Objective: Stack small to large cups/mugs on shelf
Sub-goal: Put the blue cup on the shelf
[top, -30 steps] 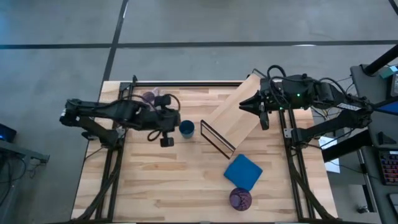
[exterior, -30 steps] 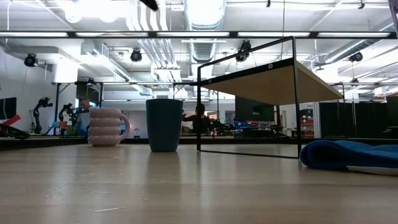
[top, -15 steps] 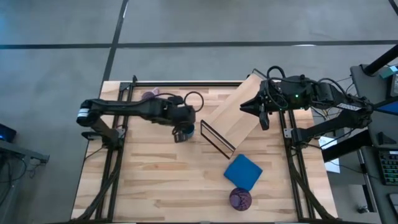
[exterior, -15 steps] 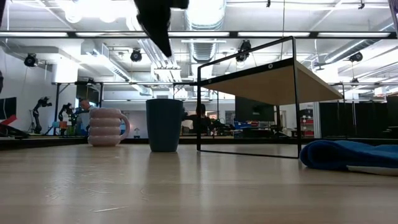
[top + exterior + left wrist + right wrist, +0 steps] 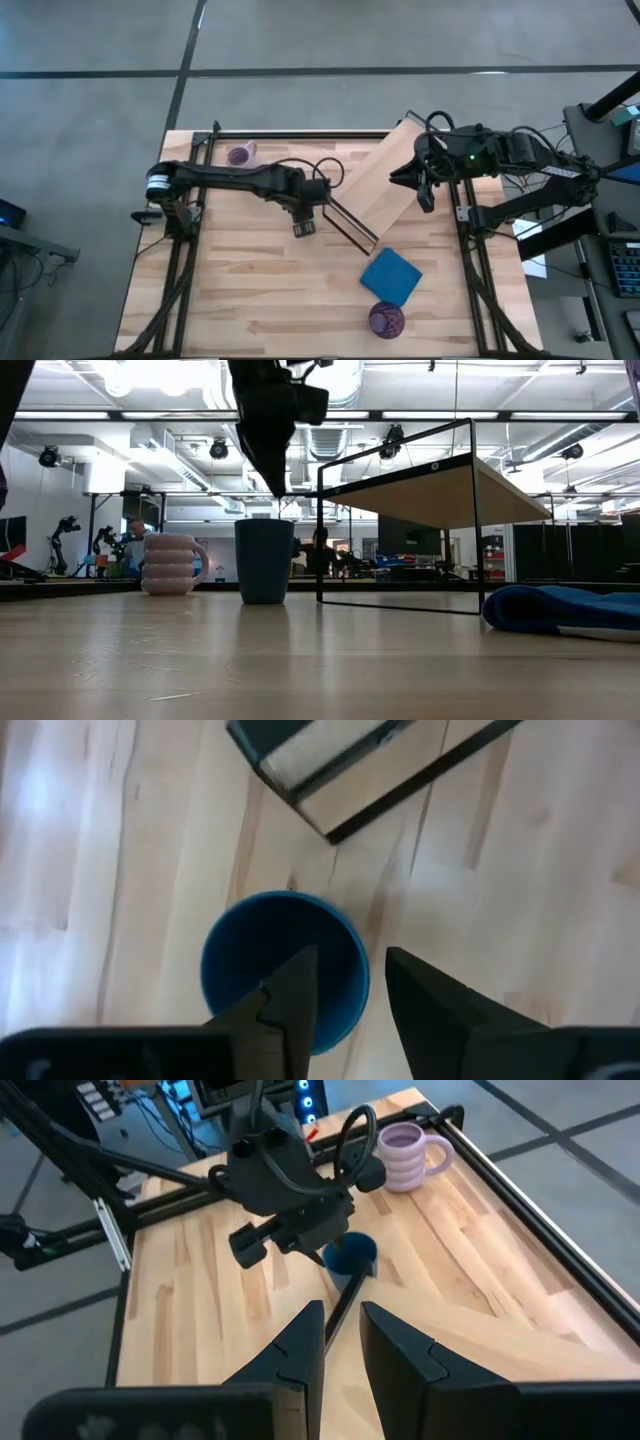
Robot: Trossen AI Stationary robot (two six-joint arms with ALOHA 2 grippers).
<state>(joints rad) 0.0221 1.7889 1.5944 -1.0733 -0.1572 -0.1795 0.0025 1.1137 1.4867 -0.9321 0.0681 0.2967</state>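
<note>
- Overhead view: nothing is stacked yet. The shelf point(image 5: 375, 185) lies askew near the bench's point(image 5: 250, 300) far right corner, bare. The lavender mug point(image 5: 240, 155) sits by the far left edge, the purple tumbler point(image 5: 386, 319) at the near edge beside a blue cloth point(image 5: 391, 276). The left pincer point(image 5: 303, 226) hangs mid-bench, hiding the blue cup; the right pincer point(image 5: 424, 190) waits over the shelf's right end.
- Table-level view: the blue cup point(image 5: 264, 561) stands between mug and shelf frame, the left pincer just above its rim.
- Left wrist view: fingers point(image 5: 290, 1000) spread, straddling the cup's rim, gripping nothing.
- Right wrist view: fingers point(image 5: 300, 1342) slightly parted, empty.
</note>
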